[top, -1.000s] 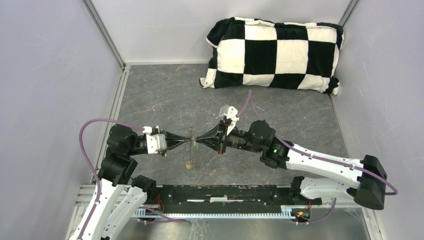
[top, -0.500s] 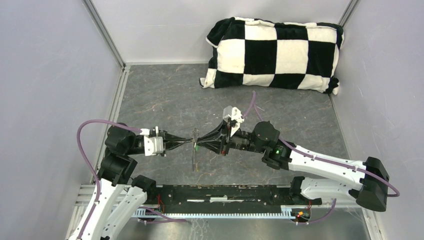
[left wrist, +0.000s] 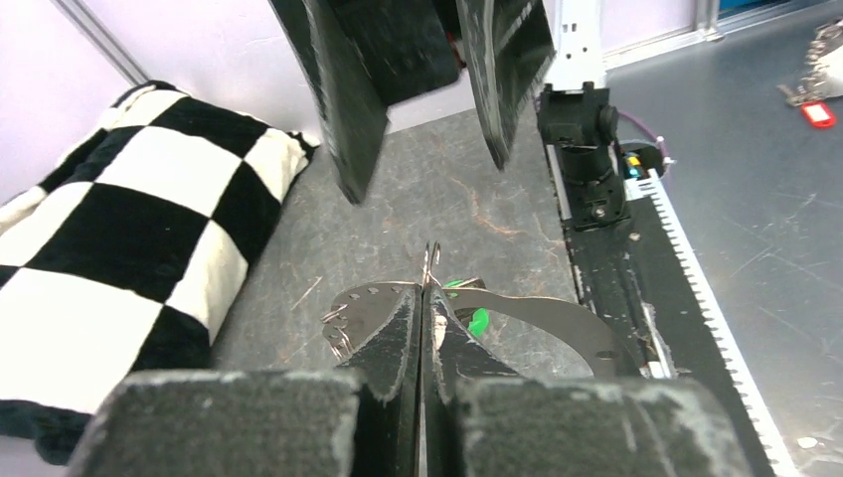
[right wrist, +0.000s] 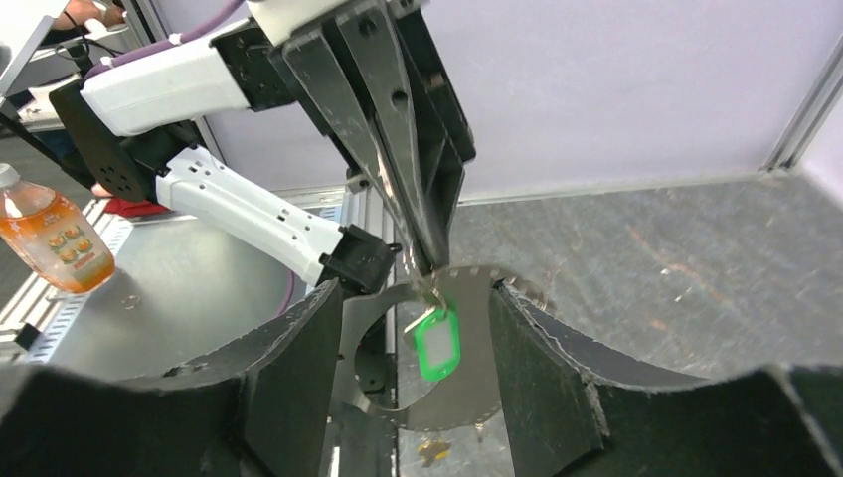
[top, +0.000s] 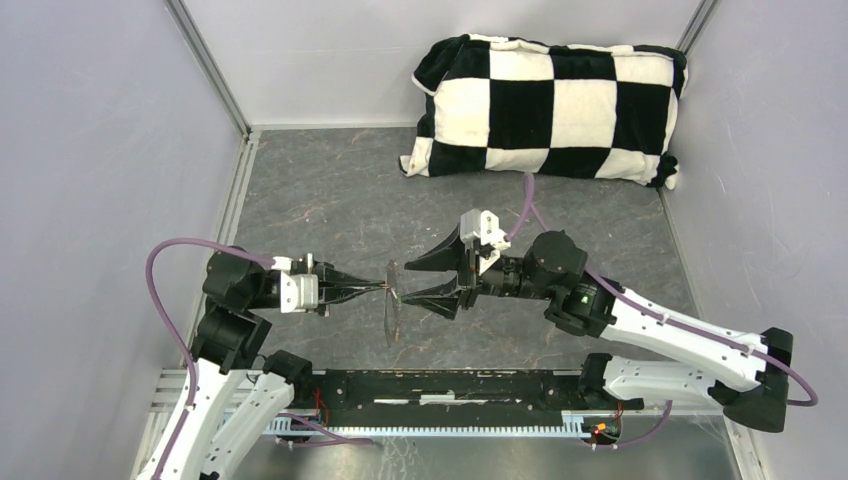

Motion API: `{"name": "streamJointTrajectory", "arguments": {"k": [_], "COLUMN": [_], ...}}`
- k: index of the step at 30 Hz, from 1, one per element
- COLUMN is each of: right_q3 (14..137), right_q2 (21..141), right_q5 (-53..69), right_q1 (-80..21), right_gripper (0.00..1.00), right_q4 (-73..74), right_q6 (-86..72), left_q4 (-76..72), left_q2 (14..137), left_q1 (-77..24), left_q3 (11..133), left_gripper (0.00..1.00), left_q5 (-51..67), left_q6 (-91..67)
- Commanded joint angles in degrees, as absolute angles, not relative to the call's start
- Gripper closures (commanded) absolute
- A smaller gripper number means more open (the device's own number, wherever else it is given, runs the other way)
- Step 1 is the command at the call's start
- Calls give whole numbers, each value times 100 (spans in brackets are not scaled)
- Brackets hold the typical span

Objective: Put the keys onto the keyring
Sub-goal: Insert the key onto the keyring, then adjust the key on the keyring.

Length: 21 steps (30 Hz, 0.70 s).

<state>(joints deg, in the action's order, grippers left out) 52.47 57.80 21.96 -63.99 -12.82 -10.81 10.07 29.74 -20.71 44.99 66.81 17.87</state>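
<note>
Left claw is clamped on the keyring, held above the worktop, with the green key hanging from it. Right claw gapes wide, empty, around the keyring. Threading that key looks finished; next, the right claw should back away without brushing it.

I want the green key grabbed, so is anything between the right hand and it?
Nothing visible does. The green key hangs from the keyring in the gap between the fingers of the open right hand. The left hand pinches the keyring just above it, not in between.
</note>
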Motion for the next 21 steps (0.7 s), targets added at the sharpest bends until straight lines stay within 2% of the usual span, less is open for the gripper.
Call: {"name": "streamJointTrajectory", "arguments": {"k": [1,5,9,13,19,21], "right_q3": [6043,6682,7133,7255,7223,7177], "right_q2": [5817,6247,6596,6703,6697,6700], "right_q5": [2503,2914,3246,3640,3771,3756], "right_q1": [-6385,-6389,-6389,-6389,-6386,-6382], "right_gripper": [37,38,46,52,54,59], "right_q4": [-625,-56,543,688,739,683], "right_q6": [-392,-44,405,529,563,521], "left_q4": [644,635,641,637,645,640], "left_q2": [3046,3092,3098,3096,3070,3046], "left_q1": [-2091,-2091,-2091,-2091,-2089,-2085], "left_q3": [4726,4786,4840,4892,4948,4942], "left_gripper": [98,98,98,98,98,98], "left_q5": [6985,7057,7145,7192,7233,7233], "left_q6": [1143,1017,963,925,861,847]}}
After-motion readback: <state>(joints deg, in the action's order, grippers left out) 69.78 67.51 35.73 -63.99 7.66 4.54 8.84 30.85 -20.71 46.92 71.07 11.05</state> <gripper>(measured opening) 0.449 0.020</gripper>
